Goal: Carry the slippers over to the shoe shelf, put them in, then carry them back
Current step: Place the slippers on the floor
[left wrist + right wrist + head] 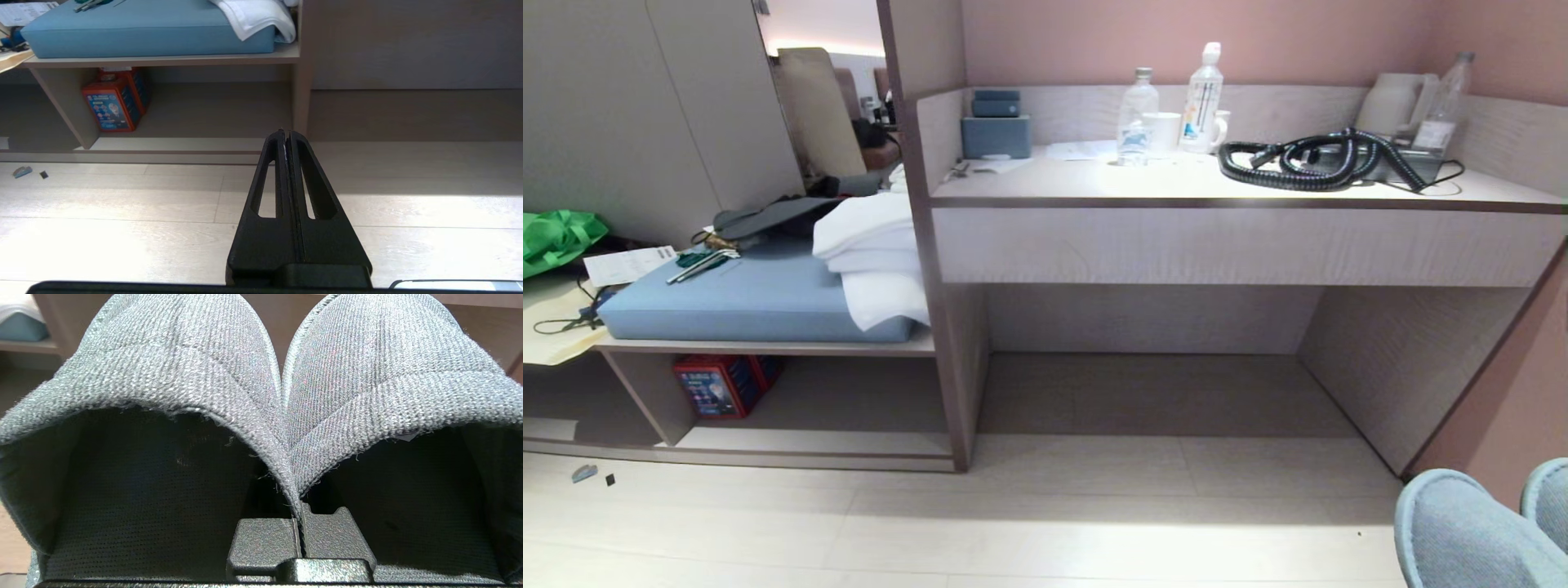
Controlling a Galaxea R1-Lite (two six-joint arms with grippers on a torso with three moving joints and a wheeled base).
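The slippers [196, 371], a pair with grey knit uppers and dark insides, hang side by side from my right gripper [299, 517]. It is shut on the two inner edges where the uppers meet. In the head view their rounded ends [1462, 531] show at the lower right, above the floor. The shoe shelf [849, 443] is the low open cubby at the left with a pale base board, under a blue cushion; it also shows in the left wrist view [184, 143]. My left gripper [286, 132] is shut and empty, low over the floor, pointing at the shelf's end post.
A red box [719, 385] stands in the cubby beside its divider [645, 392]. A blue cushion [743, 298] with white towels [874, 253] lies on top. To the right is a counter [1217, 245] with bottles and a black coiled hose [1307, 159]. Small scraps [584, 472] lie on the floor.
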